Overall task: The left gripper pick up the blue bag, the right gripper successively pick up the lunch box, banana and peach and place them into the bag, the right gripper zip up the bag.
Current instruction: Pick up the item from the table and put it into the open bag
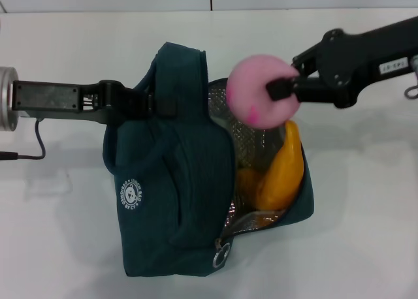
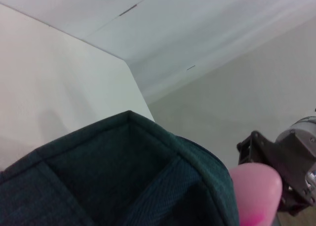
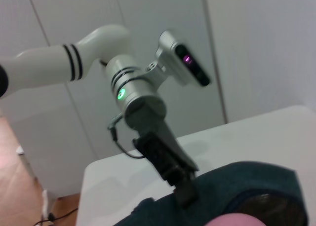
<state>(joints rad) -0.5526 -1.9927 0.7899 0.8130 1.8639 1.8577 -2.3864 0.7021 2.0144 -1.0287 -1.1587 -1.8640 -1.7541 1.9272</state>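
Peach (image 1: 259,90) clamped in my right gripper (image 1: 282,89), fingers closed on its side, and I see it hanging just above the blue bag (image 1: 176,175), over the open foil-lined mouth. Inside that mouth I can see the banana (image 1: 282,168) lying against the bag's wall; the lunch box I cannot make out. My left gripper (image 1: 134,103) is pinched shut on the bag's upper edge at the far side from the peach. The bag rests on the white table (image 1: 366,201), ring zip pull (image 1: 221,254) at the near corner.

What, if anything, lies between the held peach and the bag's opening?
Nothing visible does. The right gripper holds the peach above the open bag, beside the flap; the banana already lies inside.
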